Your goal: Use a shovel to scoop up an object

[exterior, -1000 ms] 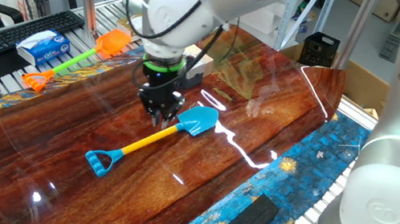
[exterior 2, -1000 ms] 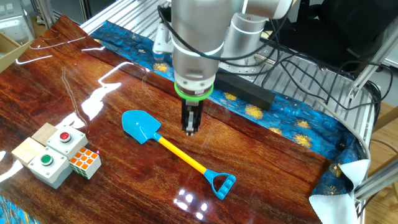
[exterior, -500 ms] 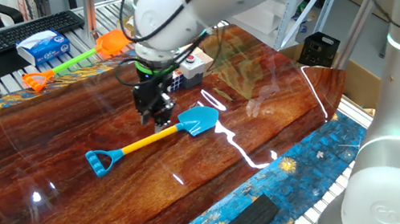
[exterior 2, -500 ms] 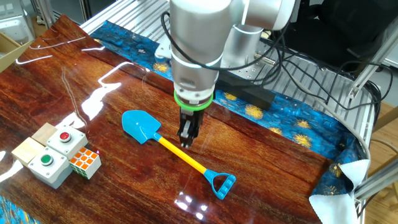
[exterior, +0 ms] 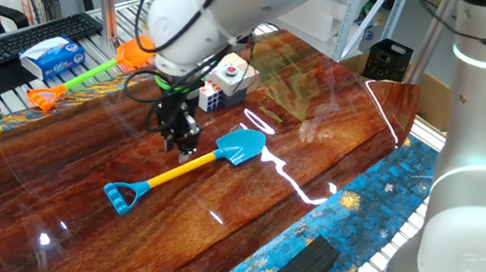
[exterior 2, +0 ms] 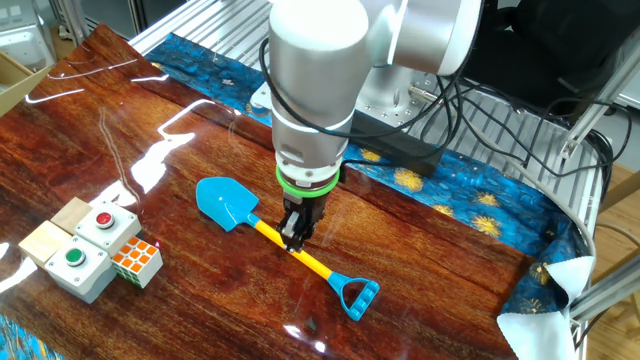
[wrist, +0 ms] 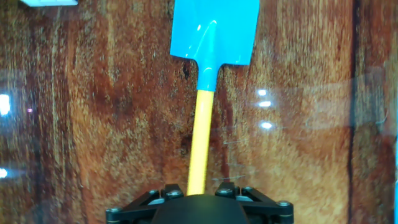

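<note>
The toy shovel [exterior 2: 273, 235] lies flat on the wooden bench [exterior 2: 120, 150], its light-blue blade [exterior 2: 224, 203] toward the cluster of boxes and its blue D-shaped handle [exterior 2: 357, 296] toward the bench's nearer edge in the other fixed view. The hand [exterior 2: 295, 237] stands directly over the yellow shaft [exterior 2: 300, 257], roughly at mid-length, with its fingers still well above the shaft; in the hand view the shaft [wrist: 199, 140] runs straight out from between the fingers to the blade [wrist: 214, 30]. The fingers are partly open and not pressed onto the shaft. The Rubik's cube [exterior 2: 137, 261] sits on the bench well apart from the blade, touching a light-grey box with a green button [exterior 2: 78, 267], beside which stands a light-grey box with a red button [exterior 2: 108, 226]. In one fixed view, a second toy shovel with an orange blade and green shaft [exterior: 94, 74] lies beyond the bench's far edge, near a blue-and-white packet [exterior: 53, 58] and a keyboard [exterior: 38, 36].
</note>
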Robot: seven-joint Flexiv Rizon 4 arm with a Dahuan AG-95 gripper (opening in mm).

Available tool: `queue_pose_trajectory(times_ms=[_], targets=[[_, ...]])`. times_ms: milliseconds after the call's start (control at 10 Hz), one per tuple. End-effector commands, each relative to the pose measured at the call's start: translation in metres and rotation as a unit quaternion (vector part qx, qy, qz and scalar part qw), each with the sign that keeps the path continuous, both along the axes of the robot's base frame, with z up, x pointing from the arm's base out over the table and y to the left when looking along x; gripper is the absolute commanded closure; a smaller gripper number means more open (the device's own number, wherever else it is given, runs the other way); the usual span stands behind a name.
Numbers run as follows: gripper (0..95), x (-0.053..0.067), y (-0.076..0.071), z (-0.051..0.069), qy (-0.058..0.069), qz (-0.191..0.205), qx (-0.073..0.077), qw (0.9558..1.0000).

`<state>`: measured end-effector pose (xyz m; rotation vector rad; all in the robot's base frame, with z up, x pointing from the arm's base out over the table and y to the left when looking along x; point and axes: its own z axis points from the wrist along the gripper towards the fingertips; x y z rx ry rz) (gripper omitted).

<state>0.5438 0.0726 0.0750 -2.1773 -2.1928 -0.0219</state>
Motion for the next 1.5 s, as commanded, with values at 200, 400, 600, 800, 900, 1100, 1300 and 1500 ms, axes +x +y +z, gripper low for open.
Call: queue_pose_trajectory(times_ms=[200,400,600,800,900,1100,1300,1500], targets=[[57.0,-0.0002,-0.0011,0.0,0.006,0.003,0.002,1.0],[57.0,0.0001,-0.0015,-0.0002,0.009,0.004,-0.001,1.0],[57.0,0.0004,-0.0023,-0.0007,0.009,0.006,-0.012,0.9999],[57.0,0.0005,-0.0026,-0.0009,0.012,0.0,-0.014,0.9998],[57.0,0.0005,-0.0026,-0.0009,0.015,0.006,-0.013,0.9998],[76.0,0.0005,-0.0026,-0.0009,0.013,0.017,-0.028,0.9994],[95.0,0.0005,-0.0026,-0.0009,0.007,0.024,-0.021,0.9995],[95.0,0.0005,-0.0026,-0.0009,0.003,0.038,0.004,0.9993]])
